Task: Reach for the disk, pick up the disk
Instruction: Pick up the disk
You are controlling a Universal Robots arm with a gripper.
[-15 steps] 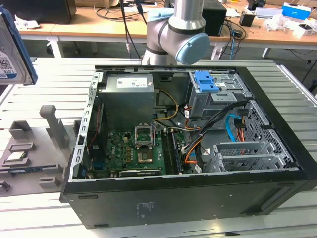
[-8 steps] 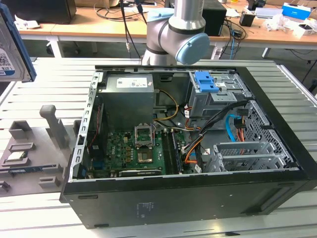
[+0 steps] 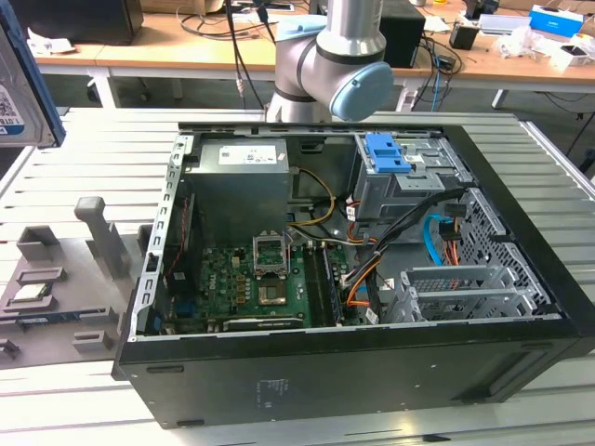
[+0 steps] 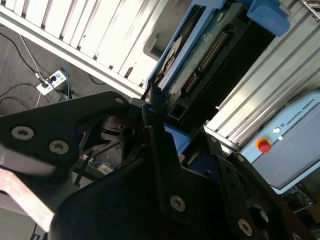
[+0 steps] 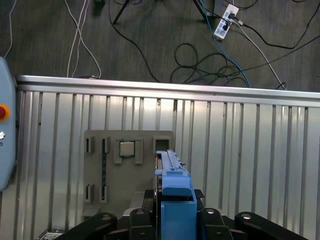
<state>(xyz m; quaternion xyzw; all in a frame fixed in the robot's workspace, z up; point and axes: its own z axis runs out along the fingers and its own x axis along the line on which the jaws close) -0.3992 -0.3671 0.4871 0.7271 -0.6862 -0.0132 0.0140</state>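
Slatted metal table [image 3: 84, 139]: carries every item listed; its surface is hard and ribbed, so a drive let fall here would likely take a damaging knock. Open computer case [image 3: 372, 400]: lies on its side mid-table, close beside the work; judged no hazard at present. Robot arm [image 3: 344, 65]: its grey and blue joint stands behind the case. Grey slotted stand [image 5: 97, 170]: lies flat on the table toward the exterior view's left, directly beneath the wrist; its upright posts could snag a low-carried load. The disk [image 3: 17, 88]: raised well above the stand at the exterior view's left edge, white label and blue rail showing; in the first wrist view it [image 5: 174, 185] hangs edge-on over the stand. Gripper [image 4: 159, 117]: clenched on the disk, holding it near one end. Most of the drive's length juts beyond the hold, so slip or tilt under its own weight looks the chief risk, the more so if the hold lies on smooth plastic rail. Square chip [image 5: 126, 148]: seated in a stand pocket just beside the point under the disk; exposed to any drop.
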